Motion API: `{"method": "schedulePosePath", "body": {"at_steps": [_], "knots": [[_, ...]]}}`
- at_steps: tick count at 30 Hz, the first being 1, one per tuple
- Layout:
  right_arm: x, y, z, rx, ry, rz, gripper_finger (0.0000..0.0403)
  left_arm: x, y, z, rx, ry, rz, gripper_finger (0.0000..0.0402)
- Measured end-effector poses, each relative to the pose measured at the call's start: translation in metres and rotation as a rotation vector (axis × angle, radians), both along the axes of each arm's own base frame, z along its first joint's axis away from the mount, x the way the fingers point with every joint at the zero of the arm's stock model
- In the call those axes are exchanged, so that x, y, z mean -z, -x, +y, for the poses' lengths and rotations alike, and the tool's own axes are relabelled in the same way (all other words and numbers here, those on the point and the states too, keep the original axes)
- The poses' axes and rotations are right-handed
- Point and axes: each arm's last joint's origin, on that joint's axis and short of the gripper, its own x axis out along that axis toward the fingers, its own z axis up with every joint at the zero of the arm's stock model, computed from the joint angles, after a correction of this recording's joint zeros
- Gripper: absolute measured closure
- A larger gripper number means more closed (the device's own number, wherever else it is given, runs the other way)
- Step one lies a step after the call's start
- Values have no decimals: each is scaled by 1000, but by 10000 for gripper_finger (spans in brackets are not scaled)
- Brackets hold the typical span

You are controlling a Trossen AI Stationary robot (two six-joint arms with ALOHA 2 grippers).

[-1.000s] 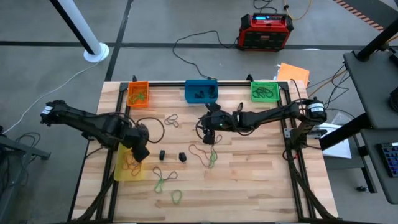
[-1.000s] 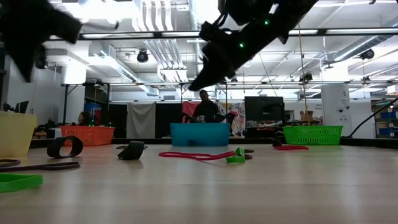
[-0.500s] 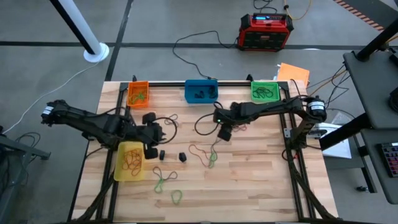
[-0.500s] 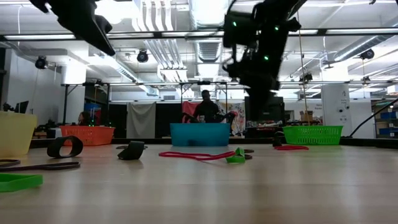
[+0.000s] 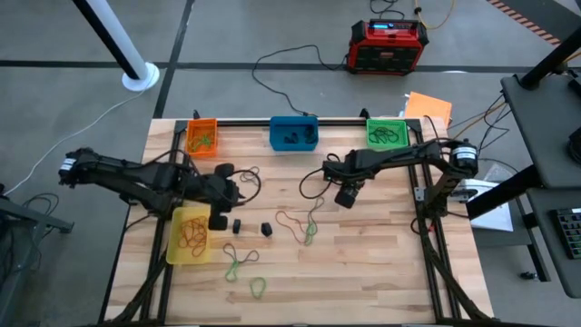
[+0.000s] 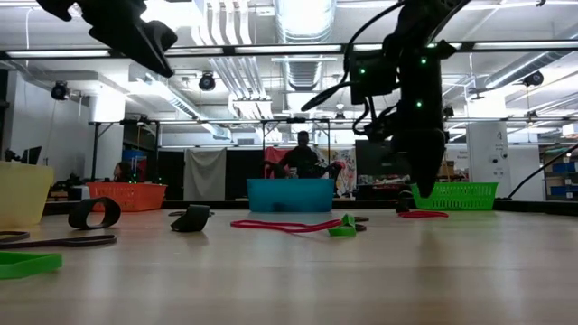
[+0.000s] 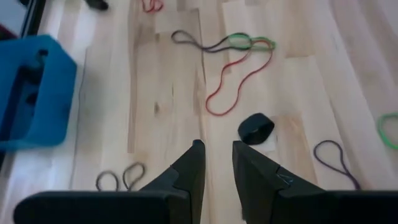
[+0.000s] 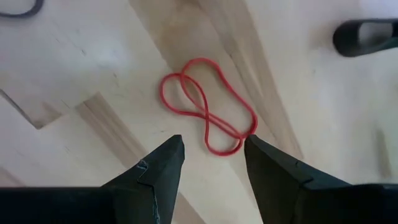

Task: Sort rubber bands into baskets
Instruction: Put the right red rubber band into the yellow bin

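My right gripper (image 8: 208,168) is open and points down above a red rubber band (image 8: 205,106) that lies twisted in a figure eight on the table, in front of the green basket (image 5: 387,133). The gripper also shows in the high view (image 5: 347,195). My left gripper (image 7: 216,168) is open by a narrow gap and empty, beside the yellow basket (image 5: 189,234), which holds tan bands. A black band (image 7: 255,127) lies just ahead of it. The orange basket (image 5: 201,136) and blue basket (image 5: 294,133) stand at the far edge.
Loose bands lie on the table: a red-brown and green pair (image 5: 304,225), green ones (image 5: 236,263) near the front, grey loops (image 5: 251,173), and black ones (image 5: 266,229). A person stands far behind the table (image 6: 302,158). A red-and-black power box (image 5: 388,45) sits on the floor beyond.
My right gripper has gone toward the table's right edge and turned to point down over the red band. My left gripper has gone from above the yellow basket a little toward the table's right.
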Motion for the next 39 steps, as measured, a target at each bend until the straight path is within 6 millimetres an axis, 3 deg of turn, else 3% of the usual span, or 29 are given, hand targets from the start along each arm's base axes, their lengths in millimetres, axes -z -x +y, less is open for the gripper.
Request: {"method": "schedulePosePath", "body": {"at_steps": [10,16,21,26,32,39], "knots": [[-9,8,-16,-11,-53,-43,236,7,-10,42,9,28,-91,336],[13,16,-9,-310,-83,-22,236,16,-13,50,16,108,-160,336],[32,20,-8,-335,-52,-85,240,20,-14,47,41,162,-159,336],[40,23,-7,-340,-43,-113,279,19,-16,47,39,162,-199,335],[41,23,-10,-337,-21,-124,380,15,-19,47,43,154,-250,335],[29,22,-8,-345,-3,-206,393,17,-23,48,25,174,-322,335]]}}
